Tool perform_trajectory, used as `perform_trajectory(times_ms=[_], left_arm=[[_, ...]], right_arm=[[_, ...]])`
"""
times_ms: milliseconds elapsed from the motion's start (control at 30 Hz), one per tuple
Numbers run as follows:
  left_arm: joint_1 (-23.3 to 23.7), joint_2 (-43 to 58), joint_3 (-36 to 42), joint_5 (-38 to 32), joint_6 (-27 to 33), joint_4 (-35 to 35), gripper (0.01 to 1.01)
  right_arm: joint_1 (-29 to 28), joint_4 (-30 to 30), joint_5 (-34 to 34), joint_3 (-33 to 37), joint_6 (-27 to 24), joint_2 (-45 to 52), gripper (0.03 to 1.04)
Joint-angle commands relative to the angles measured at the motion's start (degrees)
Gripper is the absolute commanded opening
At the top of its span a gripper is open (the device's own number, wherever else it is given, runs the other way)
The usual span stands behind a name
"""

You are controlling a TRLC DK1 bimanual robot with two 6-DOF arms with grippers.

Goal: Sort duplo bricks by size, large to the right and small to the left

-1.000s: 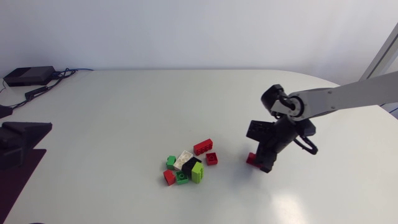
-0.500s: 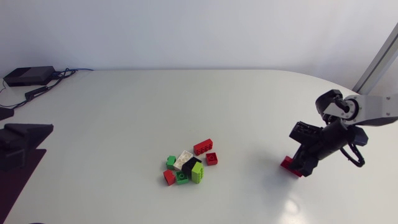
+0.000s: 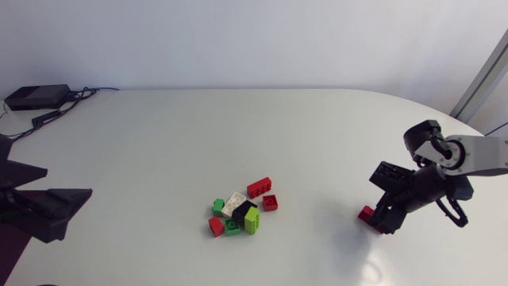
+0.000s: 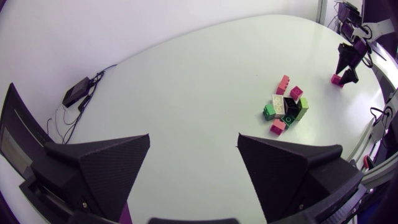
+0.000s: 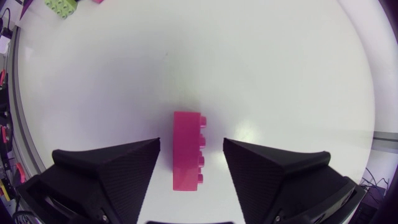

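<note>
1. Right pincer (image 5: 191,142) stands spread, its fingers clear of the red brick (image 5: 188,151) on both sides, gripping nothing.
2. Red brick lies on the table (image 3: 238,135), lengthwise between the two fingers.
3. Left pincer (image 4: 194,138) is wide open.
4. Heap of bricks (image 4: 285,107), red, green, white and black, sits well ahead of the left pincer and well apart from the right pincer.

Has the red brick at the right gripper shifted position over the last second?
Yes. The red brick has gone right, well away from the brick pile, which has stayed put. The right gripper went with it.
</note>
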Motion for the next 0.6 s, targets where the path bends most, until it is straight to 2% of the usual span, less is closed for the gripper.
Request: perform_trajectory(times_ms=[0,133,333,567], left_arm=[[-0.7,2.9,1.2,1.0,-2.0,0.5,0.98],[-2.7,10.2,5.4,4.8,-2.7,1.0,0.98],[-13.5,26.2,8.7,4.9,-2.7,1.5,0.98],[-16.2,41.8,10.0,6.2,0.4,1.5,0.98]], right_arm=[[1.7,-1.2,0.4,2.3,3.5,-5.0,1.0],[5.8,-5.2,0.4,6.2,7.7,-9.0,1.0],[9.8,-8.2,0.4,9.5,15.4,-14.2,1.0],[12.5,-8.7,-0.4,7.3,21.0,-19.8,1.0]])
